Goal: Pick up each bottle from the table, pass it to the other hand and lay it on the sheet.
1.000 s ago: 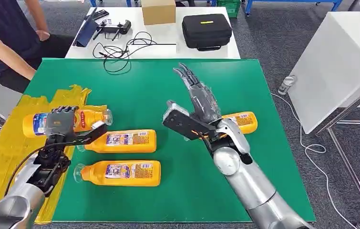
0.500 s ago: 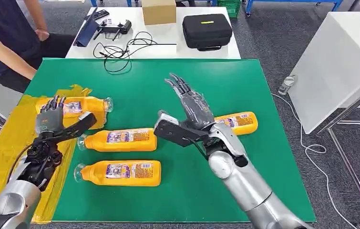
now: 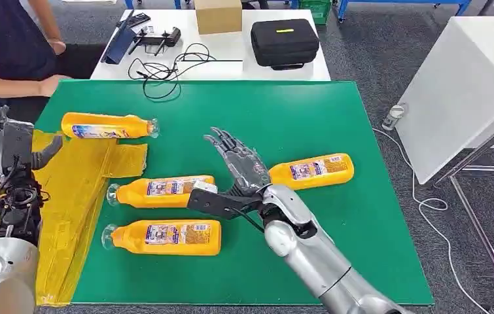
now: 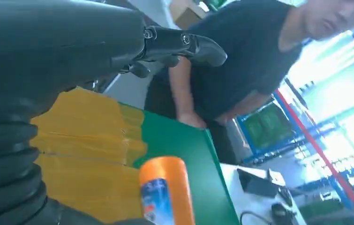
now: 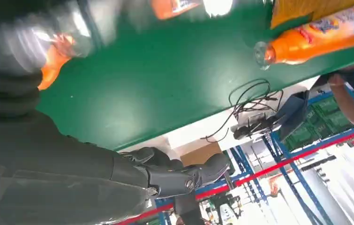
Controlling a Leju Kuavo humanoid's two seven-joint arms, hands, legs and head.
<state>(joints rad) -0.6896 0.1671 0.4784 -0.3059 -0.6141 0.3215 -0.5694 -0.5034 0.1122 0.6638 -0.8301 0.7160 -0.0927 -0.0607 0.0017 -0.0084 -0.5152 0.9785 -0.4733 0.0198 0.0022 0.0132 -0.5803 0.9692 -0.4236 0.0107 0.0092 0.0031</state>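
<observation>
Far bottle [image 3: 108,125] lies crosswise, cap rightward, overlapping sheet [image 3: 67,190]. Left hand [image 3: 18,147], right hand [image 3: 234,171] both empty, fingers spread.

Left hand [image 3: 18,147]: clear of bottle [image 3: 106,125], pulled back off the table edge.
Right hand [image 3: 237,171]: lowered toward the middle bottle [image 3: 162,191].

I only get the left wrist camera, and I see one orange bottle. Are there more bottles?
Observer: Yes, three more lie on the green table: the right bottle, the middle bottle and the near bottle.
Operator: Where's the other hand?
Observer: The right hand hovers beside the middle bottle, fingers spread, holding nothing.
Operator: What's behind the green table?
Observer: A black case sits on a white table.
</observation>
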